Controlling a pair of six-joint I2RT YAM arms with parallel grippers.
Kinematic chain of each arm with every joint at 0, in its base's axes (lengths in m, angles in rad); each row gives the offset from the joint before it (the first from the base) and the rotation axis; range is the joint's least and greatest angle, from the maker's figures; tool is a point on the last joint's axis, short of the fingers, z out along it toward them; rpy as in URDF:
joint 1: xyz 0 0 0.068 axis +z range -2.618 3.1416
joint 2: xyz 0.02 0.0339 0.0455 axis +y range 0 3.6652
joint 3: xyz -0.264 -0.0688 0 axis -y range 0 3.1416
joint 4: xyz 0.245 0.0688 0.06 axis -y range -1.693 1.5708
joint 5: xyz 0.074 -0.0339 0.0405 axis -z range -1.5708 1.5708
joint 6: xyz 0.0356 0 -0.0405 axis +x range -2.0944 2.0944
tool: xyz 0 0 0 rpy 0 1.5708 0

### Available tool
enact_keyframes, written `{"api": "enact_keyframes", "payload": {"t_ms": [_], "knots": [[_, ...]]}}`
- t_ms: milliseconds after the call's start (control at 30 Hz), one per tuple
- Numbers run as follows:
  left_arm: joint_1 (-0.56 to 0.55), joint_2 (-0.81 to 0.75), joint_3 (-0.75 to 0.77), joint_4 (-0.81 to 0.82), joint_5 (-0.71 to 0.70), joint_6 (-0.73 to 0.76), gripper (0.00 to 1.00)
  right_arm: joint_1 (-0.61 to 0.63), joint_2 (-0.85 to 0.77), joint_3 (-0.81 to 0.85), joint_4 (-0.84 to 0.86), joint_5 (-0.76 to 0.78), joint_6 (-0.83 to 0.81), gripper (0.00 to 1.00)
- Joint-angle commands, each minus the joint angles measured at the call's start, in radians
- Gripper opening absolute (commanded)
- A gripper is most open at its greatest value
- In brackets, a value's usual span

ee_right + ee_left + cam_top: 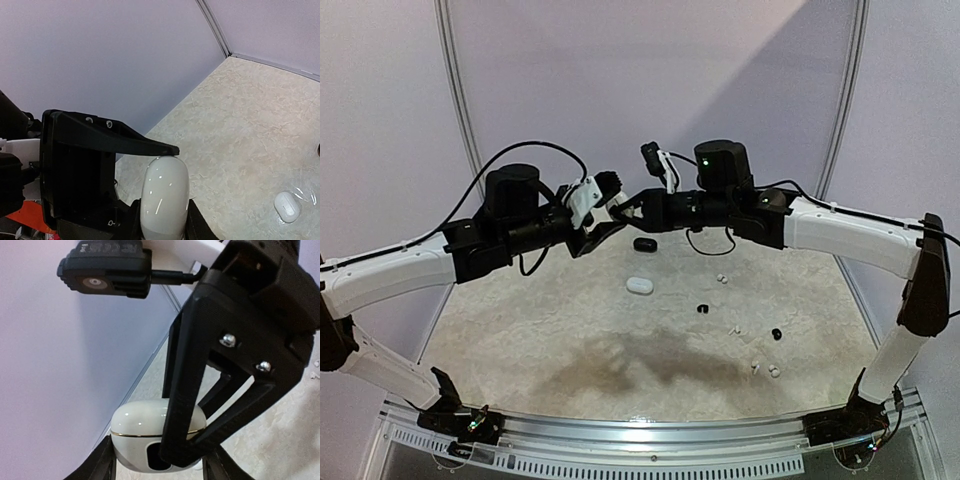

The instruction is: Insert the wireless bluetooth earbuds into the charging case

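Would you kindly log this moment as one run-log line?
left jaws: letting go of white case, held aloft | right jaws: closed around same case | earbuds: loose on table

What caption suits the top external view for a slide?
Right gripper grips white charging case above the table; earbuds lie loose.

charging case [135, 427]: glossy white with a thin gold seam. desk [540, 300]: beige marbling, a darker brown patch toward its near edge. earbuds [773, 371] near the right edge: some white, two black. arms [390, 275]: white and black. walls [620, 70]: pale lilac.
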Motion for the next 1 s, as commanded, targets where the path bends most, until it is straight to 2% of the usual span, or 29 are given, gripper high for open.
{"api": "enact_keyframes", "payload": {"t_ms": [0, 33, 67, 167, 200, 267, 367, 533, 767, 967], "knots": [[0.046, -0.031, -0.001, -0.054, 0.110, -0.026, 0.76, -0.012, -0.014, 0.057, -0.103, 0.003, -0.112, 0.00], [0.056, -0.041, -0.002, -0.103, 0.166, -0.027, 0.91, -0.016, -0.022, 0.057, -0.125, -0.004, -0.138, 0.00], [0.068, -0.049, 0.001, -0.157, 0.230, -0.026, 0.98, -0.023, -0.034, 0.056, -0.151, -0.015, -0.161, 0.00], [0.128, -0.064, 0.065, -0.395, 0.515, -0.015, 0.99, -0.035, -0.071, 0.073, -0.264, -0.103, -0.312, 0.00], [0.164, -0.064, 0.088, -0.460, 0.598, -0.007, 0.99, -0.036, -0.082, 0.088, -0.315, -0.144, -0.415, 0.00], [0.205, -0.059, 0.131, -0.569, 0.705, 0.012, 0.99, -0.035, -0.093, 0.119, -0.402, -0.204, -0.558, 0.00], [0.216, -0.057, 0.158, -0.600, 0.742, -0.006, 0.97, -0.032, -0.110, 0.133, -0.490, -0.243, -0.756, 0.00], [0.202, -0.055, 0.132, -0.468, 0.803, -0.166, 0.80, -0.002, -0.099, 0.197, -0.583, -0.199, -0.957, 0.00], [0.147, -0.039, 0.119, -0.373, 0.790, -0.214, 0.67, 0.031, -0.053, 0.240, -0.612, -0.174, -0.986, 0.00], [0.119, -0.015, 0.129, -0.359, 0.783, -0.212, 0.60, 0.039, -0.052, 0.240, -0.599, -0.164, -0.980, 0.00]]}}
